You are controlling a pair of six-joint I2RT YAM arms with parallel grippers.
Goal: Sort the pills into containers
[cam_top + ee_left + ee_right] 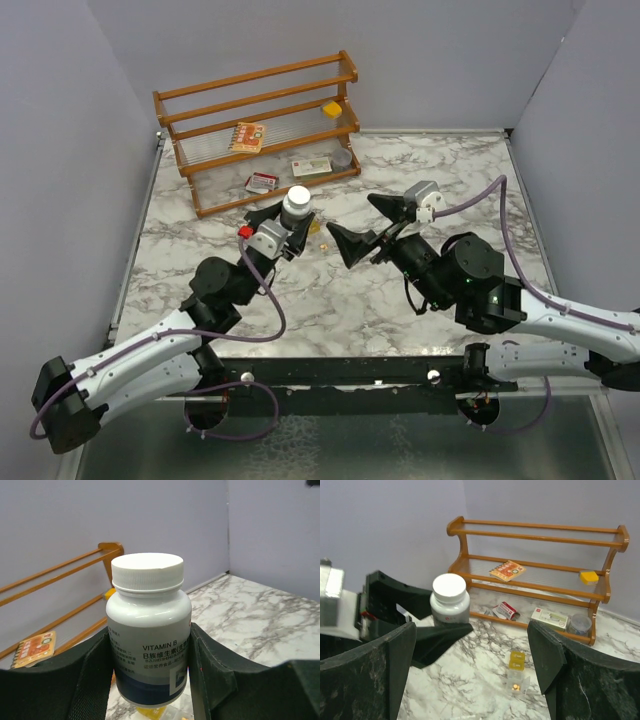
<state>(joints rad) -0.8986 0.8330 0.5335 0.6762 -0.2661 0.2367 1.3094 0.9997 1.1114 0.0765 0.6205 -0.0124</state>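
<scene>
Left claw (pixel 285 228) clamps the grey body of the white-capped bottle (pixel 297 206), upright over the marble desk (pixel 450 170). At the bottle's 3 o'clock, the right claw (pixel 368 225) gapes wide, holding nothing. Yellow pills (pixel 517 656) sit in a clear vial (pixel 515 677) on the desk at the bottle's 4 o'clock. Beyond, at 12 o'clock, a wooden rack (pixel 535 526) lines the wall.

Wooden rack (pixel 255 78) at back of marble table (pixel 400 310): orange notebook (pixel 247 136), yellow cube (pixel 332 109) mid shelf; red box (pixel 262 182), white box (pixel 311 168), clear tub (pixel 342 157) below.
</scene>
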